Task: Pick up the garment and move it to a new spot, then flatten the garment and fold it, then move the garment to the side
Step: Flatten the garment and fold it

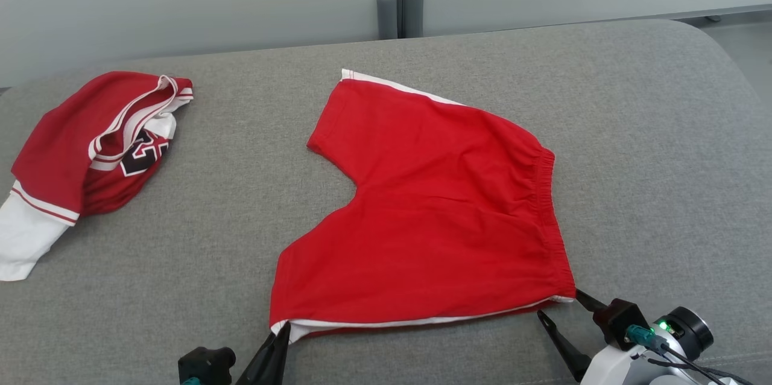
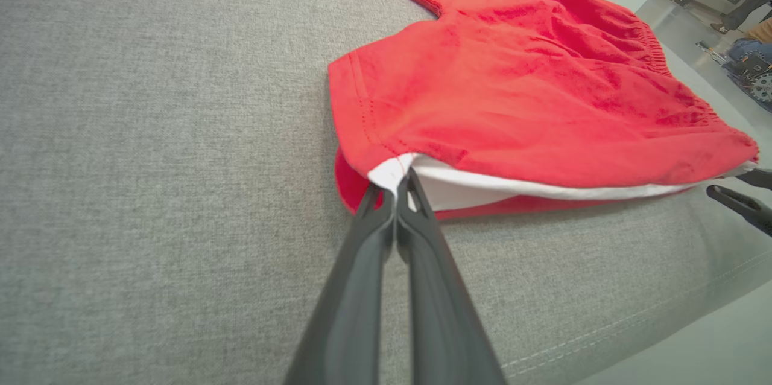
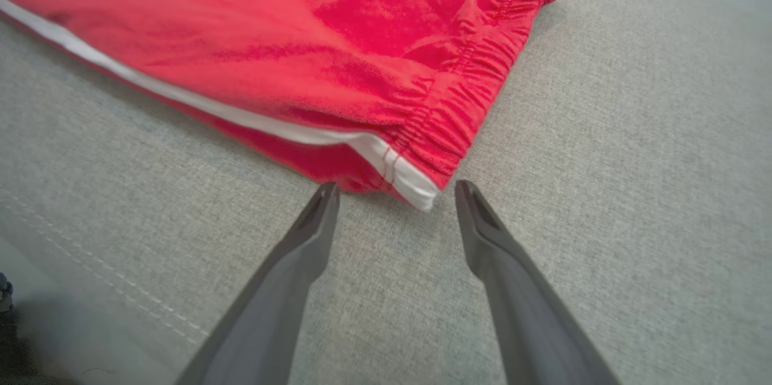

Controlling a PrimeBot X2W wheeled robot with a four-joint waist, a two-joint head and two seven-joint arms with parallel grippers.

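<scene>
Left of red shorts [image 1: 434, 210], a jersey [image 1: 57, 149] shows a half-hidden black number [image 1: 142, 155].

Shorts [image 1: 434, 204]: matt red cloth; cushion [image 1: 211, 264]: coarse grey weave; left pincer [image 2: 395, 183]: matt dark plastic.

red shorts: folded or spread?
Spread: red shorts lie flat on the grey cushion, both legs apart, waistband at full length.

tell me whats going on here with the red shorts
A robot is working on red cotton shorts with a white side stripe, spread flat on a grey fabric surface. Its left fingers are shut on the near hem corner. Its right fingers stand open on either side of the waistband corner, not gripping yet. A crumpled red-and-white jersey lies off to the left.
</scene>
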